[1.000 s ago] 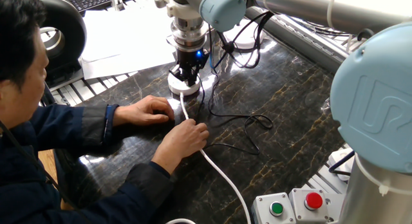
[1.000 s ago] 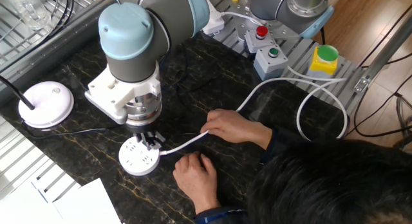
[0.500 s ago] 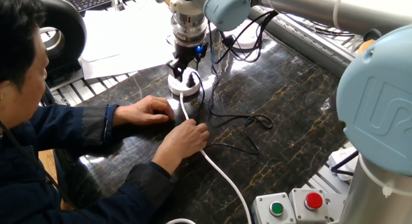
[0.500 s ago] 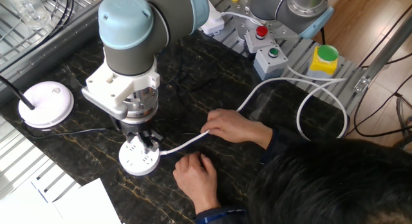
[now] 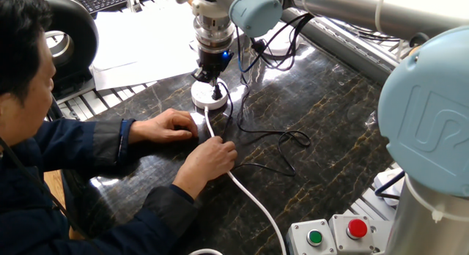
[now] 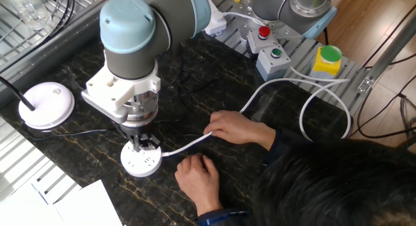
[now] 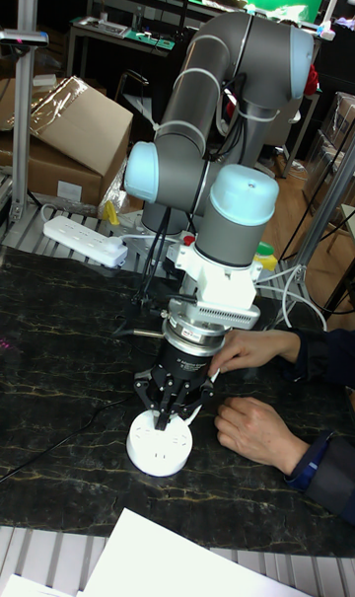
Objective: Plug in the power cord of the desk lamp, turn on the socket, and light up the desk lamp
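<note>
Socket (image 6: 141,162) sits on the dark table (image 6: 214,76), directly under the gripper (image 7: 168,411). Step in hand appears to be seating the plug. Next move calls for a straight downward press. Gripper fingers converge above the socket top; whether they clamp the plug cannot be determined. Lamp (image 6: 45,104) stands well apart.

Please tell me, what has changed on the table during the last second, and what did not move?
The gripper rose a little off the socket, then came back down part of the way; it now hangs just above the socket's top. Whether it holds the plug cannot be seen. The socket, the desk lamp, the thin black power cord and the person's two hands, one on the white cable and one on the table, stayed in place.
</note>
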`<state>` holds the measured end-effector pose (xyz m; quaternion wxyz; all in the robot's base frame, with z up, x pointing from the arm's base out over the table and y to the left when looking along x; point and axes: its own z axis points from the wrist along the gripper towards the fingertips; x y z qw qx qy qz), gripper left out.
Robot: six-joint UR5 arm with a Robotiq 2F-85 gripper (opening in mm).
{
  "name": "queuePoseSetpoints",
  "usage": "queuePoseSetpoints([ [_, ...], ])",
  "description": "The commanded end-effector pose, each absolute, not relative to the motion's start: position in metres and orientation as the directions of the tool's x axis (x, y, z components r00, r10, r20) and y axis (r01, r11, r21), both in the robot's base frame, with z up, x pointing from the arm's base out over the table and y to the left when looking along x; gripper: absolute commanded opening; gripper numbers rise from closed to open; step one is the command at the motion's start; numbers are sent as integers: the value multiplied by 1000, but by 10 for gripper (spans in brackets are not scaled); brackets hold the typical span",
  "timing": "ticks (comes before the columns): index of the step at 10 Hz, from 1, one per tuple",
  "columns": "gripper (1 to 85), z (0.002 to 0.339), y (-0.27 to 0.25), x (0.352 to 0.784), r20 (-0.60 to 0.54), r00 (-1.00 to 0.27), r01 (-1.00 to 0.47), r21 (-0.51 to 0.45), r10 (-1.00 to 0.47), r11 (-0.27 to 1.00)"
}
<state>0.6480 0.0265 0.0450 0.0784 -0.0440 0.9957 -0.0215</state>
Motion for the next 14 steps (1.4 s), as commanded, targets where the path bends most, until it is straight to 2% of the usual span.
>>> queuePoseSetpoints([
  [1,10,43,34,652,-168,-984,-66,-15,-67,998],
  [14,10,32,39,657,-206,-977,-57,11,-53,998],
])
